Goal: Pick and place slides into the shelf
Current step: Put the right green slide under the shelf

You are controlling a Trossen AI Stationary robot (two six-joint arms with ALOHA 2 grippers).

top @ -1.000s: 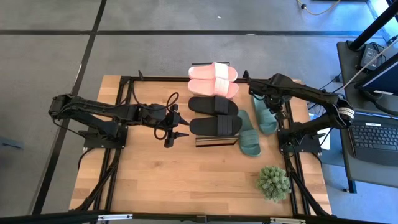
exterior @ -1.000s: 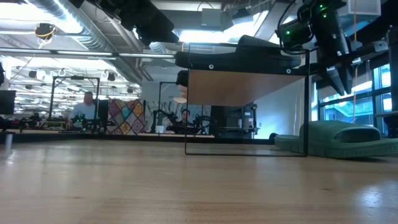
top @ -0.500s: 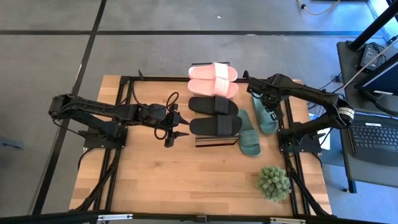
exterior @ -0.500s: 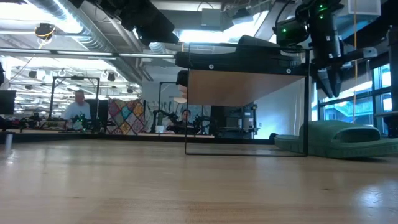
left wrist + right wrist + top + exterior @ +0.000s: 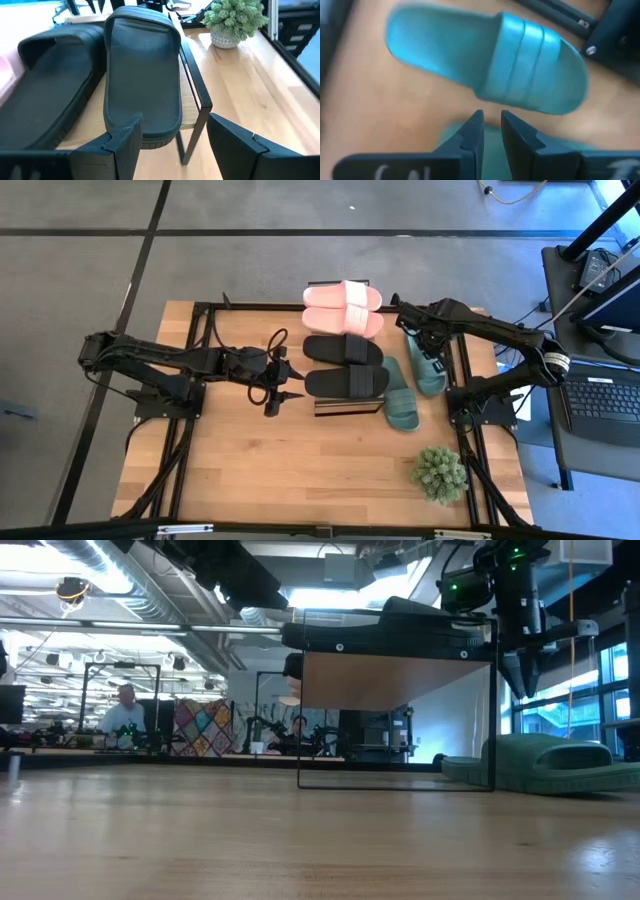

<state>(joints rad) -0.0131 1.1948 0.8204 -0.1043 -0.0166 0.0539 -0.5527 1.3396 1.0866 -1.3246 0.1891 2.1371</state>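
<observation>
Wood plank tops the shelf (image 5: 348, 406), which stands near the middle of the table (image 5: 250, 480) on a thin black frame. No brand, label or writing can be read on anything.

On the shelf lie four slides: two pink slides (image 5: 343, 308) at its far end, side by side, then two black slides (image 5: 344, 365), the nearer one reaching the shelf's near end (in the left wrist view its heel hangs just over the plank's edge). Two green slides (image 5: 411, 380) lie on the table just right of the shelf, not on it, one beside the black pair and the other a little farther back. That makes six slides, three pairs.

A potted plant (image 5: 440, 473) stands on the table, well apart from the shelf toward the near right corner; its pot holds one bushy green plant.

Left of the shelf, the left gripper (image 5: 290, 382) hovers near the black slides, its fingers spread wide and holding nothing. The right gripper (image 5: 414, 340) hangs to the right of the shelf, over the farther green slide, fingers drawn nearly together with only a thin gap, nothing between them.
</observation>
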